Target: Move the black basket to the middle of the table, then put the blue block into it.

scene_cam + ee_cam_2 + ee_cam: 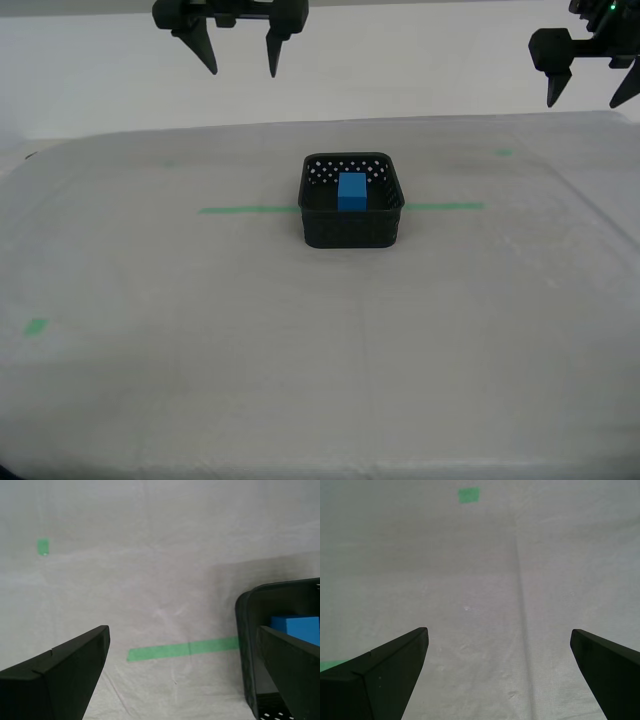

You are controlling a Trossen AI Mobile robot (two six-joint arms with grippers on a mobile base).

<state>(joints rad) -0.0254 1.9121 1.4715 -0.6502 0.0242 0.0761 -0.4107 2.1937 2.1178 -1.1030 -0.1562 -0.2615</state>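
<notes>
Both pairs of jaws hang above the large flat surface (300, 380), which is covered in pale grey-white cloth, and neither touches anything.

Our second gripper (242, 68) has its jaws spread wide with nothing between them. The small, shallow black plastic basket (352, 232), roughly square with rounded corners and rows of small round holes in its walls, stands on the surface below and just beside one of these jaws. In the second wrist view that jaw partly covers the basket's corner. The solid bright blue rectangular block (351, 190) rests inside the basket, upright against its far wall and clear of both jaws. A thin green tape strip (182, 649) lies on the cloth below the gap between the jaws and runs up to the basket's outer wall. A small green tape patch (43, 546) lies farther ahead of the jaws, on the side away from the basket.

Our first gripper (585, 100) also has its jaws spread wide and empty. Only bare cloth lies below the gap. A second small green tape patch (468, 495) sits well ahead of the jaws, and a sliver of green tape shows beside one jaw. The basket and block are well apart from this gripper and lie outside the first wrist view.

In the exterior view the basket stands near the middle of the surface, astride the line of green tape.
</notes>
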